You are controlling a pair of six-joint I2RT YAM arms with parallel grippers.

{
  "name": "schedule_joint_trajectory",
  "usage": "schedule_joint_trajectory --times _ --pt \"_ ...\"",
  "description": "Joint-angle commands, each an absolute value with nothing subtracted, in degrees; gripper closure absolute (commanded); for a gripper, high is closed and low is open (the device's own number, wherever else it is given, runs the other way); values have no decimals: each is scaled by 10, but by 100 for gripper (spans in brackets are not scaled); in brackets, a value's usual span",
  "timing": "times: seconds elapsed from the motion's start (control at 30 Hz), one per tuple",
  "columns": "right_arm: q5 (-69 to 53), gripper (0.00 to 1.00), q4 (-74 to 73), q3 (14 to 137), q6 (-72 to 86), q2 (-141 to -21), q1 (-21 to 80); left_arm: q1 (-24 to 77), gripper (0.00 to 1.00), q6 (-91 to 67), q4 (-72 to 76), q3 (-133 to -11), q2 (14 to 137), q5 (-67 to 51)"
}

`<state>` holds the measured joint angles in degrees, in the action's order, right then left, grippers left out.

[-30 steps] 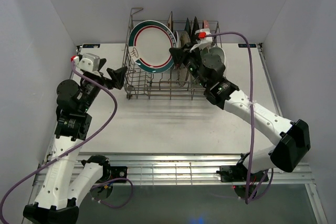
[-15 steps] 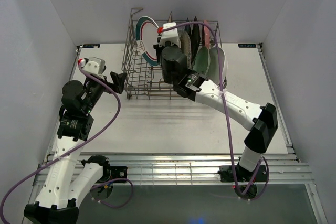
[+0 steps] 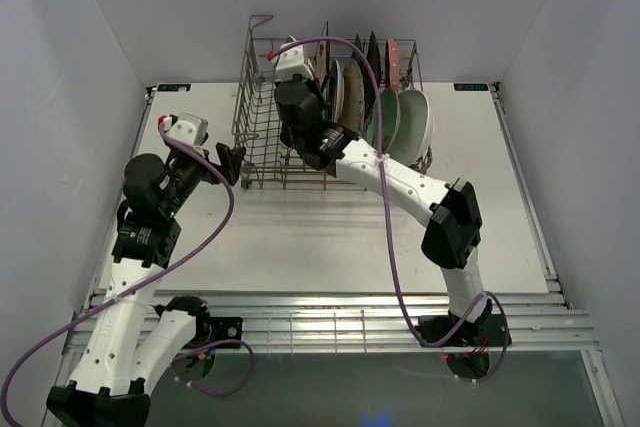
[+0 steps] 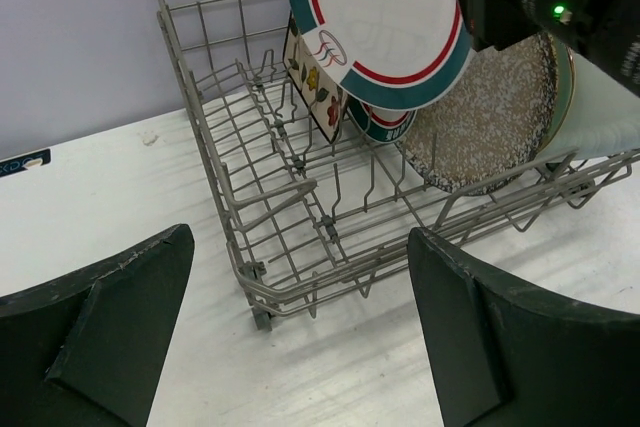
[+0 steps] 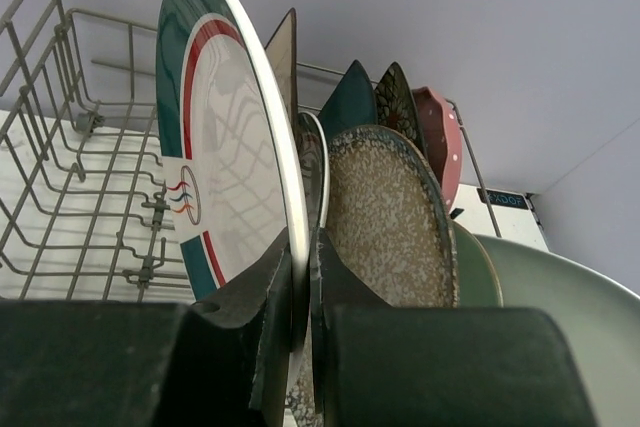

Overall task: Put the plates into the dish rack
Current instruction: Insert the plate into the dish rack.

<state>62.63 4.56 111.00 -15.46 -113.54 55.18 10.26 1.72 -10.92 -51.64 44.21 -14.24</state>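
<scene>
right gripper (image 5: 300,257): pinched on rimmed plate (image 5: 225,137) edge | plate: upright above rack (image 4: 258,292) floor, just beside racked plates | left gripper (image 4: 300,327): wide, empty, outside rack's near corner | risk: lowered tilted, rim may miss tines or knock speckled plate (image 5: 385,217)

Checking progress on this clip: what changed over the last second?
The right gripper, clamped on the green-and-red-rimmed plate, swung left over the dish rack. It turned the plate from facing the top camera to edge-on, upright beside the racked plates. Nothing was let go. The left gripper stayed open by the rack's near-left corner. The rack and racked plates did not move.
</scene>
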Motion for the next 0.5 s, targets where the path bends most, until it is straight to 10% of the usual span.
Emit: schedule_joint_trajectory --times 0.0,0.47 --pt "643 92 54 1169 -161 -1150 542 103 2 21 -113 -509 438 -156" --pt "671 92 34 1177 -198 -1201 534 103 2 23 -117 -502 439 -171"
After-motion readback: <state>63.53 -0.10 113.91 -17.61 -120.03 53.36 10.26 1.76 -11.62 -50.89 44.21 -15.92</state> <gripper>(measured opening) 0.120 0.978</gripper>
